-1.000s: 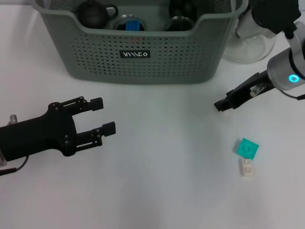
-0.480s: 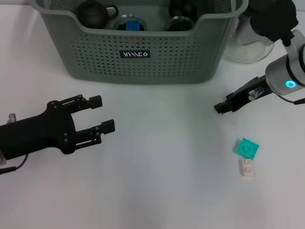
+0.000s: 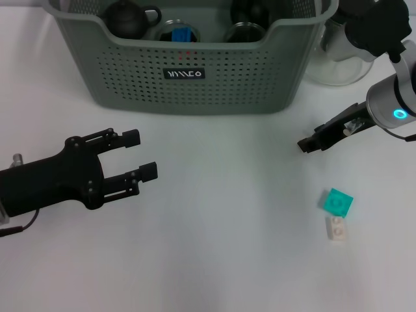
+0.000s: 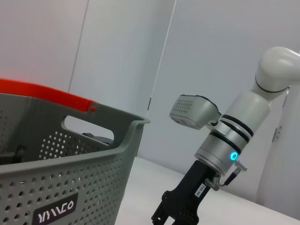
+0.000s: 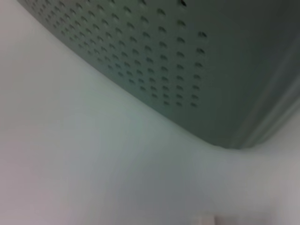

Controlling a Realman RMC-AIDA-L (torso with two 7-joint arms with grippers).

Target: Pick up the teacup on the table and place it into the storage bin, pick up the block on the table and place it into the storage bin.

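Head view: the left gripper [image 3: 144, 155] hovers low over the worktop [image 3: 221, 247], fingers [image 3: 132, 138] spread and empty, pointing to the right. The right gripper [image 3: 307, 143] (its finger gap unreadable) hangs beside the bin; the green block [image 3: 337, 202] lies below and right of its tip in the view, touching a white block [image 3: 337, 229].

Left wrist view: the bin [image 4: 70, 173] is close by, the right gripper [image 4: 176, 216] beyond it.

Right wrist view: the bin's perforated wall [image 5: 187, 61] above the worktop [image 5: 84, 164].

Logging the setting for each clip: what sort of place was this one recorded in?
Probably a lab or robot test room, not a home: a bare white table holding only staged items, such as the grey-green perforated plastic storage bin and small teal and white plastic blocks, with plain pale panelled walls behind.
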